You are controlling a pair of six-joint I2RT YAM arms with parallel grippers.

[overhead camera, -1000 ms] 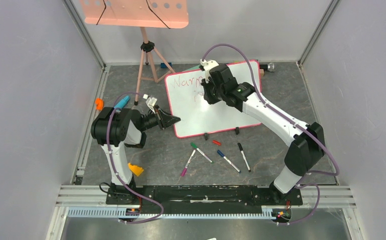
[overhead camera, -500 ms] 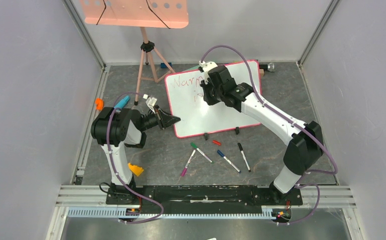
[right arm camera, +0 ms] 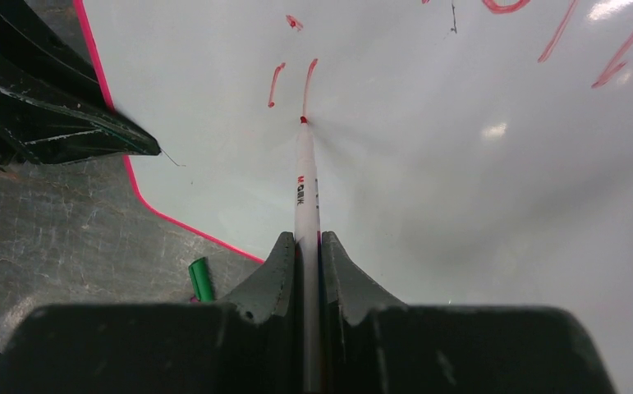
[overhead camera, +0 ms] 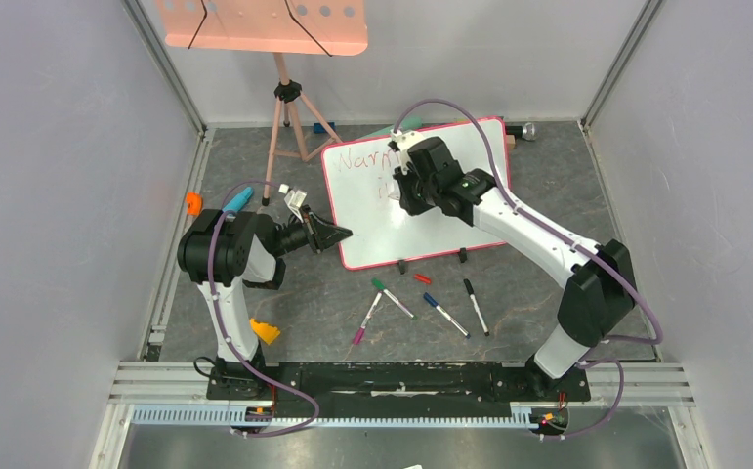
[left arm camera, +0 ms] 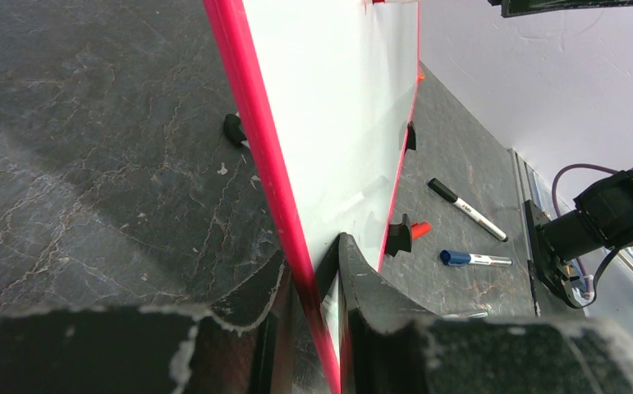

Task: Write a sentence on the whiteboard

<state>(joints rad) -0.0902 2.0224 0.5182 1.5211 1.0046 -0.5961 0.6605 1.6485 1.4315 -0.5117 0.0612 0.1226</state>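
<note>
**Inspector:** Red-tipped marker [right arm camera: 305, 180]: how was it held?

**Assessor:** It was pinched tight in the right claw [right arm camera: 305, 246]. Its tip touched the whiteboard [right arm camera: 428, 180] at the lower end of a stroke of the sentence [right arm camera: 308, 82].

**Inspector:** And the left claw [left arm camera: 313, 256]?

**Assessor:** It was clamped on the board's pink rim at the left edge. The board stood tilted at the back of the table [overhead camera: 333, 303], and loose pens [overhead camera: 445, 315] lay in front of it.

Pale grey walls [overhead camera: 50, 195] enclose a dark mottled tabletop [overhead camera: 304, 293]; a salmon tray [overhead camera: 255, 24] stands on a tripod [overhead camera: 287, 95].
</note>
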